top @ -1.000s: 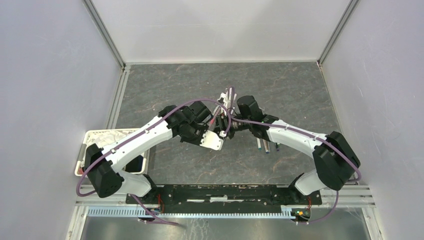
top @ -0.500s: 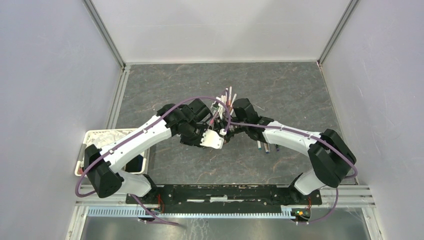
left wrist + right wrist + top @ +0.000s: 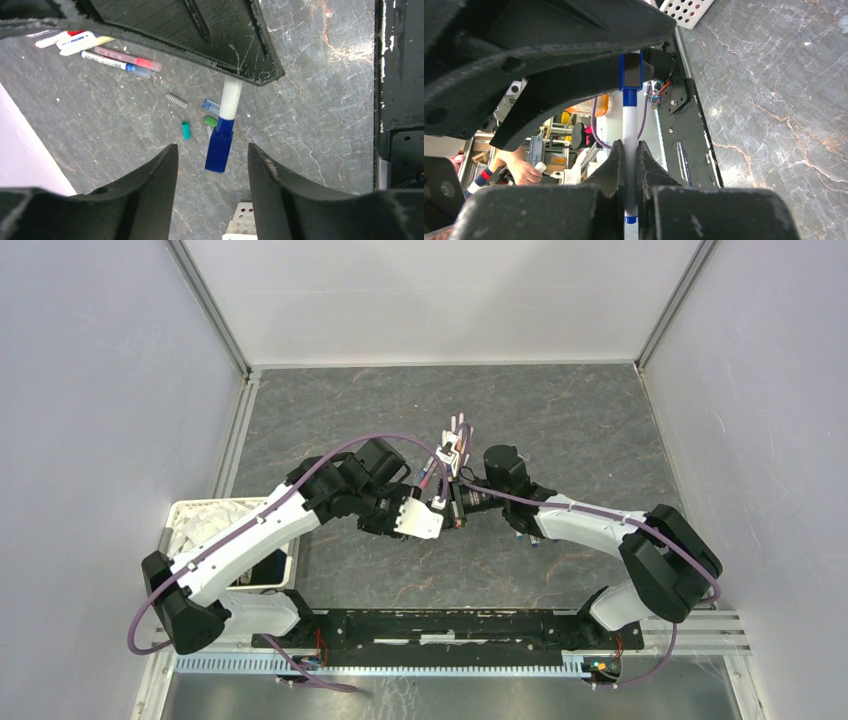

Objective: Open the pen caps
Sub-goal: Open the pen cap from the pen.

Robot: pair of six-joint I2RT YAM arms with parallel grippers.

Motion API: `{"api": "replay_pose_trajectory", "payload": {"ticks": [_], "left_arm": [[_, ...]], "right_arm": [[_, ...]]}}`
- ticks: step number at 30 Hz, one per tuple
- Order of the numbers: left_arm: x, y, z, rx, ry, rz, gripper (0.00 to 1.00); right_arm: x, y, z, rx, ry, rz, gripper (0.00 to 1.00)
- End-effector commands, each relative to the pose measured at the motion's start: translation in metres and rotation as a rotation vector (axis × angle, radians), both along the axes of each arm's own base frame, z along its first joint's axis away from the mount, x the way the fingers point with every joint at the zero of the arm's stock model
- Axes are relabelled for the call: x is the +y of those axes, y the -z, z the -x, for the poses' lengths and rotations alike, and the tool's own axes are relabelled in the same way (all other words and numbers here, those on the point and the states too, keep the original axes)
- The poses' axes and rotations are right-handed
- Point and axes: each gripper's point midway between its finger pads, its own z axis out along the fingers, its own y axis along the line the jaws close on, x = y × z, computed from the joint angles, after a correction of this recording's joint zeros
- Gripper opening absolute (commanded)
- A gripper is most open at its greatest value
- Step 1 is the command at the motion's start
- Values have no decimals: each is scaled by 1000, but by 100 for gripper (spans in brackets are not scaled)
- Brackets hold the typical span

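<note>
"Right wrist view first," said Ida; "what did the right gripper [image 3: 630, 150] have?"

"The blue pen [image 3: 630, 125]," said Tom; "its fingers [image 3: 611, 170] were clamped on the white barrel, one on each side; the pen was held off the table [image 3: 774, 100]; the blue cap [image 3: 631, 70] sat on its far end."

"And the left gripper [image 3: 212, 155]?"

"Parted, in the left wrist view; its two dark fingers stood either side of the blue cap with a gap on both sides; neither touched it."

"Where were the other pens?"

"A cluster of pens [image 3: 117, 59] lay on the table toward the top left of that view, well apart from the held one; I made out a pink-ended one and a blue-ended one; beneath the held pen lay loose pen caps [image 3: 186, 130], a teal one, and a green one just beside a clear blue one; a small metal spring [image 3: 176, 100] lay near them."

"And from the top external view?"

"The two grippers met near the middle of the table, facing each other; the cluster lay just beyond them; a white perforated tray [image 3: 215, 515] sat at the left beside the left arm; the held pen was too small to make out there."
</note>
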Motion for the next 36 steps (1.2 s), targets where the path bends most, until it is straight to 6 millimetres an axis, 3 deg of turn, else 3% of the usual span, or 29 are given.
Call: {"api": "replay_pose_trajectory", "payload": {"ticks": [1,9,10,12,15,22,28,34,36], "left_arm": [[-10,4,8,46,41,21,55],[-16,2,20,112,78,34,17],[-16,4,23,125,83,25,12],[-14,6,26,148,91,8,4],[-11,9,29,172,97,-14,2],[-8,11,26,160,90,-41,2],[-10,9,22,142,85,-38,2],[-10,6,19,127,80,-33,2],[-9,6,20,124,82,-33,2]], "right_arm": [[-1,-21,6,-35,-34,-76,0],[2,-19,4,-32,-38,-72,0],[3,-19,2,-32,-38,-71,6],[6,-18,1,-39,-43,-66,28],[12,-15,-2,-64,-57,-42,40],[14,-11,9,-74,-103,-40,37],[18,-3,15,-69,-121,-24,43],[25,-5,15,-74,-130,-24,34],[27,-5,14,-74,-129,-23,21]]}}
